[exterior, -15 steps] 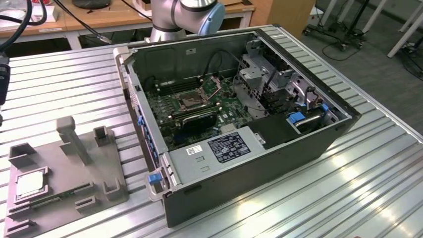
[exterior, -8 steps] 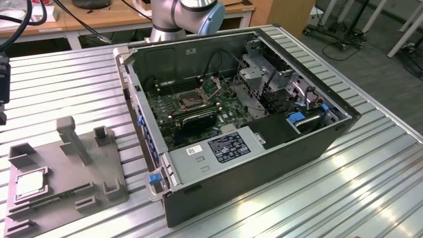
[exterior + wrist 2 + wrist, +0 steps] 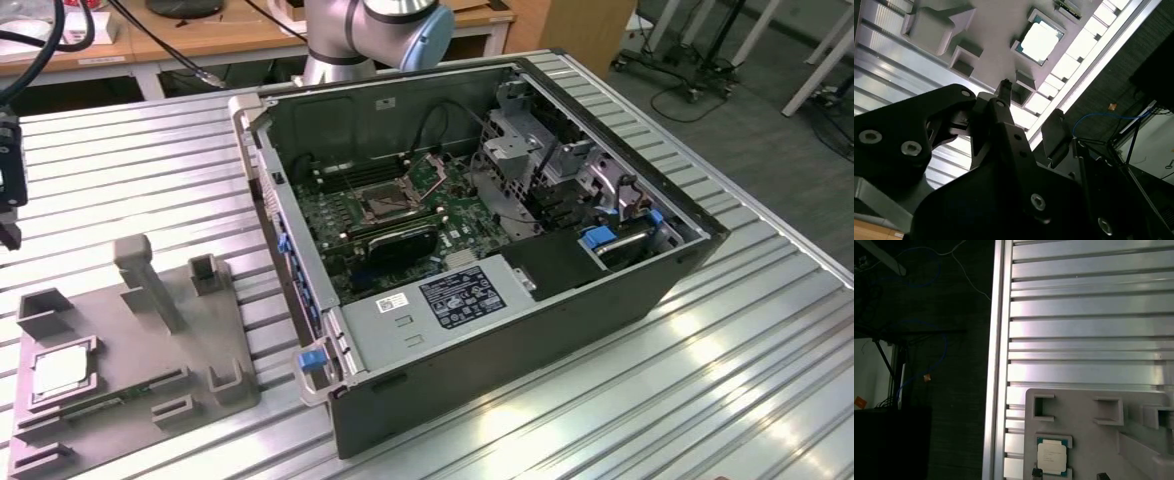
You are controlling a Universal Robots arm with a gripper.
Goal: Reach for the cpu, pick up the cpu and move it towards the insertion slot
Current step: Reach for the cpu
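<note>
I am seeing the tool [image 3: 1030, 106] with its two fingers [image 3: 1056, 132] standing apart and nothing between them. It is hanging above the grey fixture [image 3: 989, 30], touching nothing.

The step in hand, as I am judging it, is the reach. To do it well, I am aiming to centre the tool over the chip before going down, with the fingers squared to two opposite edges. The recess walls are leaving little room beside the thin green rim, so a skewed approach is risking a fingertip landing on the metal top or on the fixture wall. I am also favouring a slow, level descent, because the chip is flat and sitting low in its pocket.

The cpu [image 3: 1040, 42] is lying flat, silvery top up, in a square recess of the fixture. It is sitting below the tool and offset ahead of the fingertips, apart from them and not yet between them.

The fixture is resting on the ribbed worktop [image 3: 147, 170] at the exterior view's left. The insertion slot [image 3: 380, 205] is sitting well apart from it, on the motherboard [image 3: 327, 225] inside the open computer case [image 3: 534, 330]
</note>
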